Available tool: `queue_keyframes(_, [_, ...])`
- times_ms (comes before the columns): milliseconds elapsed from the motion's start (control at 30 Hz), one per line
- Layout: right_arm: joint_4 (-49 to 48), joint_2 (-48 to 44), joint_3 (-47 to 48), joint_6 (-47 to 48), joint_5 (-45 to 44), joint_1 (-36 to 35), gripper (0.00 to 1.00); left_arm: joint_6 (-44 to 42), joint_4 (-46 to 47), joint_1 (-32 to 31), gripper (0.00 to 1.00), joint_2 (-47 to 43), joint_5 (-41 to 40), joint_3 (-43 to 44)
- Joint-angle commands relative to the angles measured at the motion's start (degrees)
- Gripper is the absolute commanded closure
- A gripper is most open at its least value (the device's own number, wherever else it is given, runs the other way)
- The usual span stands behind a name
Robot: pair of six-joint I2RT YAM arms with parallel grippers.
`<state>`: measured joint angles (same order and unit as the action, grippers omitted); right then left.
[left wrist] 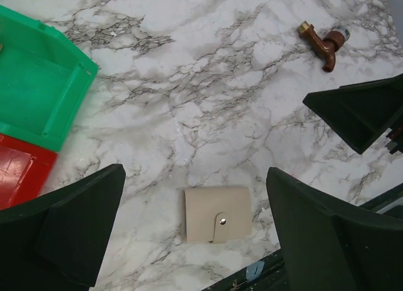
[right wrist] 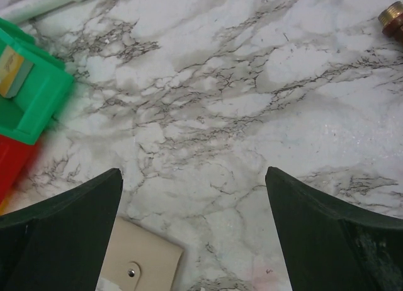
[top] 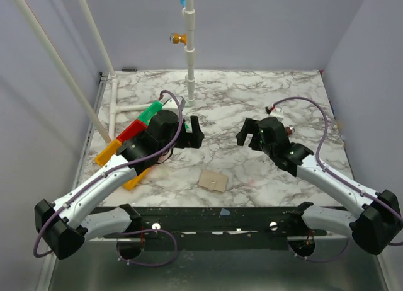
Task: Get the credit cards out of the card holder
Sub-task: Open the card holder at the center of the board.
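Near the front edge of the marble worktop [top: 245, 102], between the two arms, the card holder [top: 212, 180] lies flat and shut, flap snapped over its stud, tan face up. Left pincer [top: 192, 132] hangs above the worktop with fingers spread wide and nothing between them; its wrist view looks down on the holder, which touches neither finger. Right pincer [top: 246, 133] is likewise spread and empty, facing the left one; the holder shows at the lower left of its view. Green tray [top: 150, 112], red tray [top: 130, 130] and orange tray [top: 108, 151] sit in a row by the left arm. A small brass fitting [left wrist: 322, 42] lies well apart from the holder.
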<state>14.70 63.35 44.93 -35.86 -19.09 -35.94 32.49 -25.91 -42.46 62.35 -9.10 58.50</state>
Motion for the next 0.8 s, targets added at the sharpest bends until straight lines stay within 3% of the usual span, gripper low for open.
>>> queue_keyframes(0, [0.53, 1.89, 1.21, 3.90, 2.37, -0.27, 0.00, 0.02, -0.96, 1.15, 0.01, -2.34, -2.16, -0.05])
queue_keyframes(167, [-1.68, 3.86, -0.10, 6.98, 3.59, -2.82, 0.00, -0.40, -3.83, 5.06, 0.02, -2.39, 0.89, -0.22])
queue_keyframes(333, [-1.62, 9.79, 1.49, 7.97, -0.45, -11.94, 0.00, 0.46, -0.52, 12.10, 0.02, -6.71, 8.70, -5.33])
queue_keyframes(633, [-0.95, 29.34, 6.13, 10.86, -1.70, -25.82, 0.00, -0.49, -1.29, 13.10, 0.02, -10.38, 9.02, -7.97])
queue_keyframes(767, [-1.06, 34.19, 7.60, 11.37, -2.95, -28.02, 0.00, -0.84, -1.34, 13.40, 0.02, -11.99, 10.71, -9.21])
